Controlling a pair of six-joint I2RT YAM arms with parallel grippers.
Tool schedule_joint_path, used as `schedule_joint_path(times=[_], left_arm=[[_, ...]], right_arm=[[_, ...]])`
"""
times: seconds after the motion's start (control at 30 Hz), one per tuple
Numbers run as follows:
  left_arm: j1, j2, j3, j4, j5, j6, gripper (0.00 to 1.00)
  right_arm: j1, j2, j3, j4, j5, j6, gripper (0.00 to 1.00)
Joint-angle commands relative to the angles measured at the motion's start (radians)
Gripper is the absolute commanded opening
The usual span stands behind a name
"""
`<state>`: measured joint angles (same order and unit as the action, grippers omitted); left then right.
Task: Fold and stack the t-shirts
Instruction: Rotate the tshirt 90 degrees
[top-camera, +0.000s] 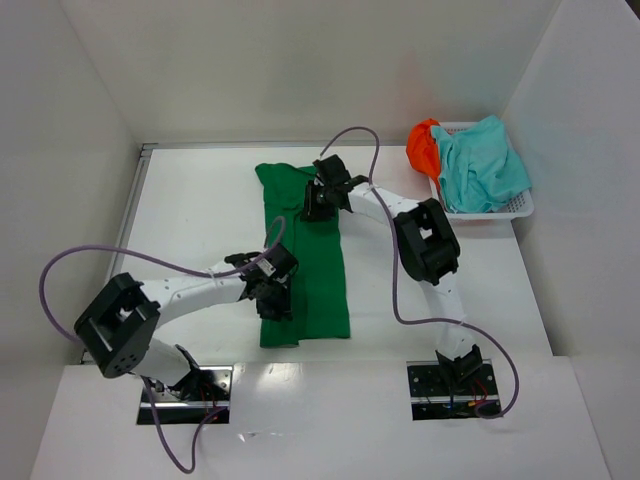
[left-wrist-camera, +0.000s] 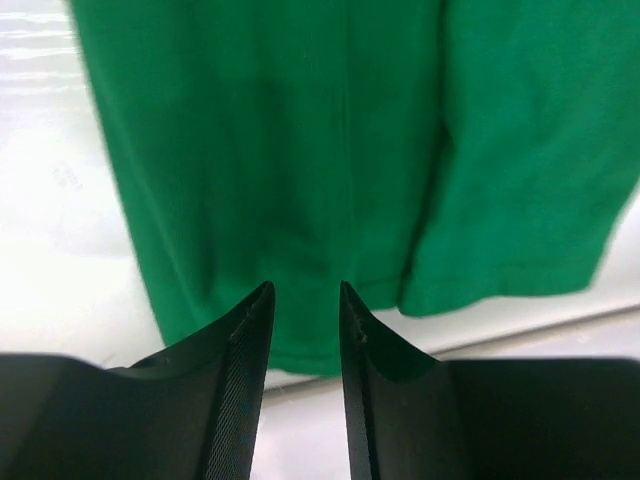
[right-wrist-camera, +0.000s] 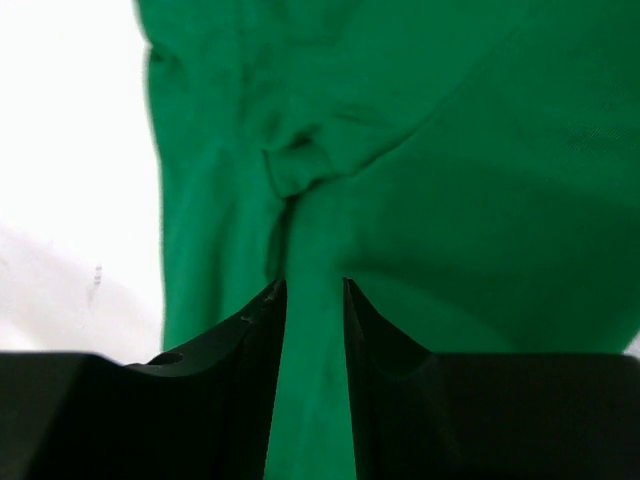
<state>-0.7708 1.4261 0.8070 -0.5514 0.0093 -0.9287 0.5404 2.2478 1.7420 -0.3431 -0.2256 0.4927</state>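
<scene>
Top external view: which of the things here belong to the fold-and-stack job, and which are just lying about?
Belongs to the job:
- dark green cloth t-shirt, laid out long and narrow on the table
- light teal cloth t-shirt, crumpled in the basket
- bright orange cloth t-shirt, hanging over the basket's left end

Just there:
- white plastic mesh basket
- white table

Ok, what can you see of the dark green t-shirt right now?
The green t-shirt is plain soft cloth, apparently folded lengthwise into a long narrow strip that lies flat on the white table, running near to far. The left gripper is open over its near left part. The right gripper is open over the far part, where wrinkles gather.
</scene>
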Motion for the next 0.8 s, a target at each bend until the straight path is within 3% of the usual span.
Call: schedule_joint_path(times=[0.0,0.2,0.43,0.6,0.77], left_arm=[[-0.024,0.069,0.031,0.037,0.021,0.047,0.4],[-0.059,0.143,0.031,0.056,0.05,0.047,0.25],[-0.068,0.093,0.021,0.004,0.047,0.01,0.23],[-0.068,-0.018,0.109,-0.082,-0.026,0.001,0.6],[-0.058,-0.162,0.178,-0.081,-0.077,0.021,0.81]], right_arm=[[-0.005,0.051,0.039,0.03,-0.003,0.007,0.34],[-0.005,0.052,0.028,0.03,0.019,0.007,0.32],[-0.014,0.072,0.028,0.03,0.019,0.007,0.3],[-0.025,-0.005,0.018,0.009,0.006,0.007,0.3],[-0.043,-0.235,-0.154,0.062,0.006,0.007,0.46]])
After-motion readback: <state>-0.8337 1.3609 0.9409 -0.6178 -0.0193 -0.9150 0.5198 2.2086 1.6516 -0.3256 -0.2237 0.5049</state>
